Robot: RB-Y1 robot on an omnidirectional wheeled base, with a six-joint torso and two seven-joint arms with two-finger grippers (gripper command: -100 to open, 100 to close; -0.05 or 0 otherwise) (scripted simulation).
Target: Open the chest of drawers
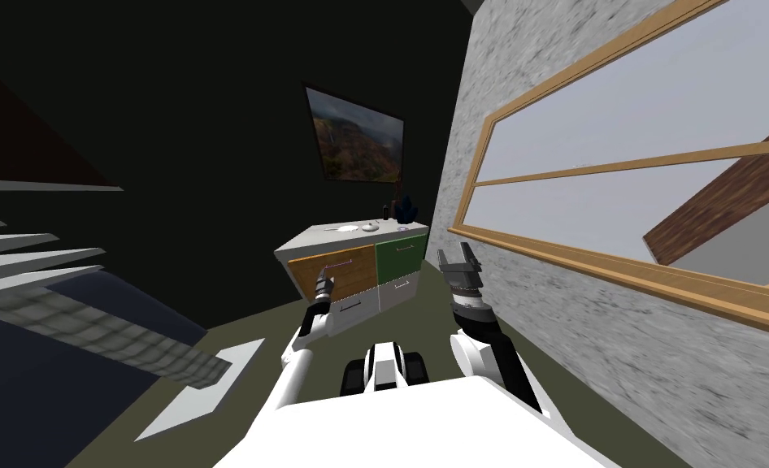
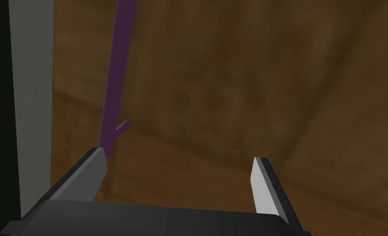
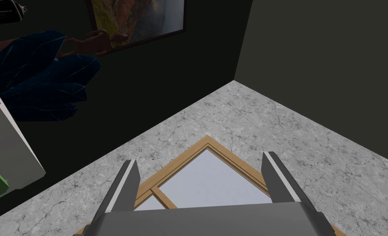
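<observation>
The chest of drawers (image 1: 310,241) stands against the dark wall ahead, grey-topped, with a brown wood-grain drawer front (image 1: 350,272), a green front (image 1: 399,256) and grey fronts below. My left gripper (image 1: 324,280) is at the brown front. In the left wrist view its fingers stand open just short of the brown drawer front (image 2: 238,90), and one finger (image 2: 91,172) touches the end of the thin purple handle (image 2: 114,78). My right gripper (image 1: 458,262) is raised beside the chest's right end, open and empty (image 3: 197,176).
A grey stone wall with a wood-framed window (image 1: 619,162) runs close on the right. A dark blue crystal cluster, a small bottle and small items sit on the chest's top. A picture (image 1: 357,138) hangs above. Steps (image 1: 58,276) rise at the left.
</observation>
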